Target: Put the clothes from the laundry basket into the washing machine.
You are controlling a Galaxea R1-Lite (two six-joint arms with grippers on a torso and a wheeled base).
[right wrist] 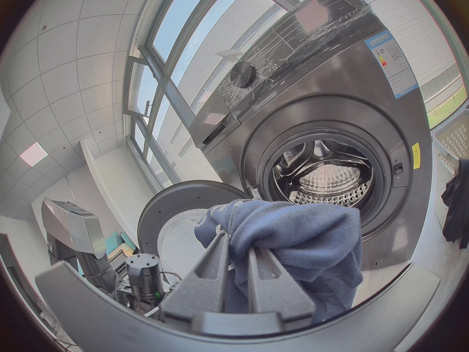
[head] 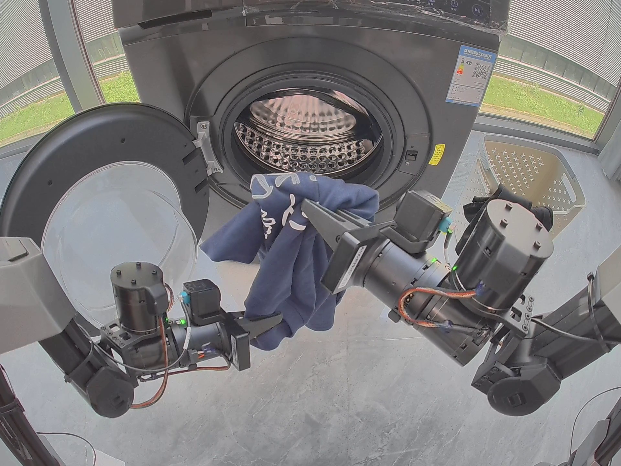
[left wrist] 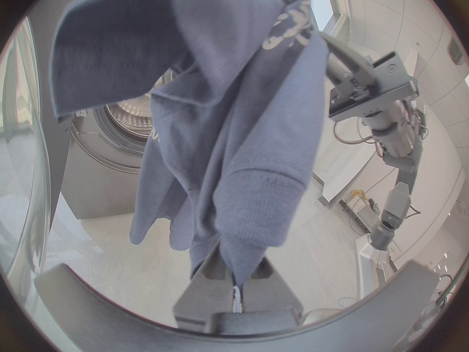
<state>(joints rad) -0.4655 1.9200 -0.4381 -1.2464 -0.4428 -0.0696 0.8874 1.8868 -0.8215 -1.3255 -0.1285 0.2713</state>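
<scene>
A navy blue sweatshirt (head: 291,254) with white print hangs in the air in front of the washing machine (head: 310,66), just below its open drum (head: 304,134). My right gripper (head: 309,207) is shut on the sweatshirt's upper part (right wrist: 288,235). Lower down, my left gripper (head: 275,321) is shut on its ribbed hem (left wrist: 254,216). The round door (head: 103,182) is swung open to the left. The laundry basket (head: 537,173) stands to the right of the machine, with a dark garment (head: 491,202) over its rim.
Grey tiled floor (head: 336,396) lies in front of the machine. Windows run behind and to both sides of it. The open door takes up the space at the left.
</scene>
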